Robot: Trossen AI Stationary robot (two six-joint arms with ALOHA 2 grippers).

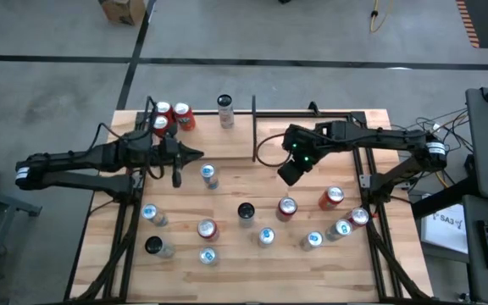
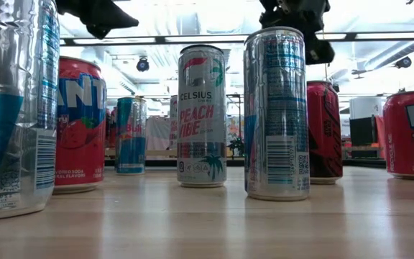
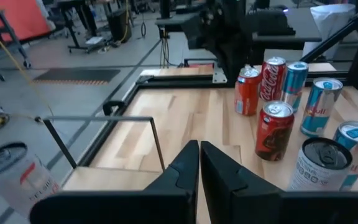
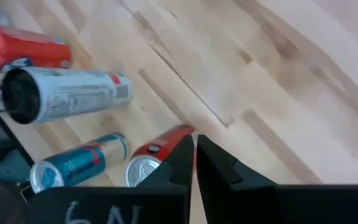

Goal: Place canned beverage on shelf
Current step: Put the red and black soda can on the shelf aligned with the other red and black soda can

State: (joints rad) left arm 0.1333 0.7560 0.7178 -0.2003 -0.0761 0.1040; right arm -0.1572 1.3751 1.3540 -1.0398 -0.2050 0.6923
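The shelf is the bay of thin black frame at the table's far edge. Three red cans stand at its left end and a white can stands on its wood floor near its right end. Several more beverage cans stand upright across the near half of the table. My left gripper hovers shut in front of the shelf, pointing toward the table's right; its shut fingers hold nothing. My right gripper hangs shut above mid-table, slanting down, fingers empty, above a red can.
A blue-topped can stands just below my left gripper. A second bay of the black frame runs along the far right. Bare wood lies between the two grippers. Frame legs flank the table's sides.
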